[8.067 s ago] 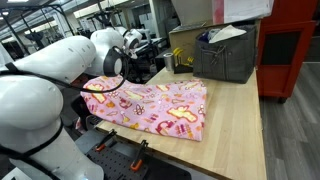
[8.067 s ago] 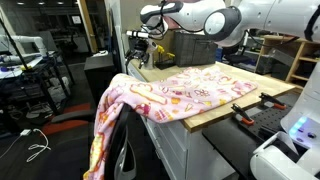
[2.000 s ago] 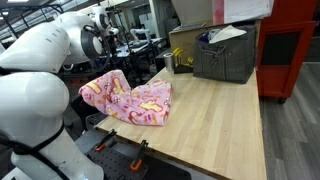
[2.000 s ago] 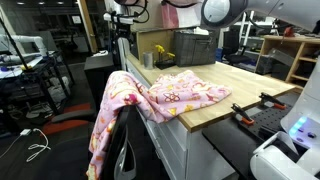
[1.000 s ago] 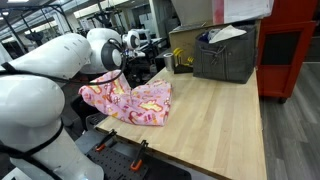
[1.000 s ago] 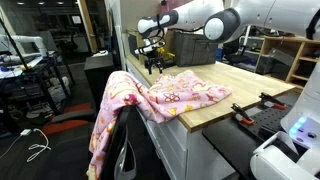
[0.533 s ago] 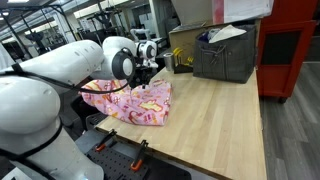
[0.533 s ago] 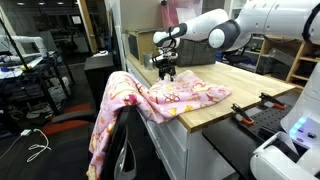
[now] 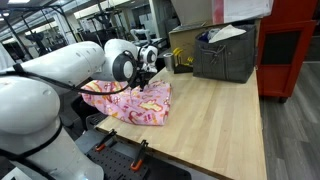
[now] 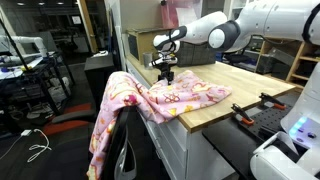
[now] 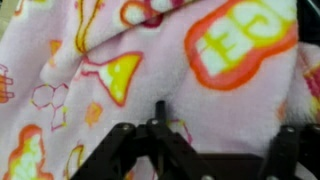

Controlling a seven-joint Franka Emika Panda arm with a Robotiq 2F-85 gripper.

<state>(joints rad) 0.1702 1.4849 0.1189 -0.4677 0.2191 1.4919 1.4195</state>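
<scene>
A pink fleece blanket (image 9: pixel 135 100) with orange and yellow prints lies folded on the wooden table (image 9: pixel 220 120). In an exterior view it lies on the table (image 10: pixel 190 93) and one end hangs over the table's edge (image 10: pixel 115 115). My gripper (image 9: pixel 150 68) hangs low over the blanket's far edge, also in an exterior view (image 10: pixel 166 72). In the wrist view the fingers (image 11: pixel 224 122) stand wide apart just above the cloth (image 11: pixel 230 50), with nothing held between them.
A grey fabric bag (image 9: pixel 225 55) stands at the back of the table, and shows dark in an exterior view (image 10: pixel 195 47). A red cabinet (image 9: pixel 290 50) stands beside the table. Clamps sit on the table's edge (image 9: pixel 100 143) (image 10: pixel 250 108).
The blanket lay spread out 8 s ago and now lies folded. The gripper came down from high up to the blanket's far edge; it is still moving.
</scene>
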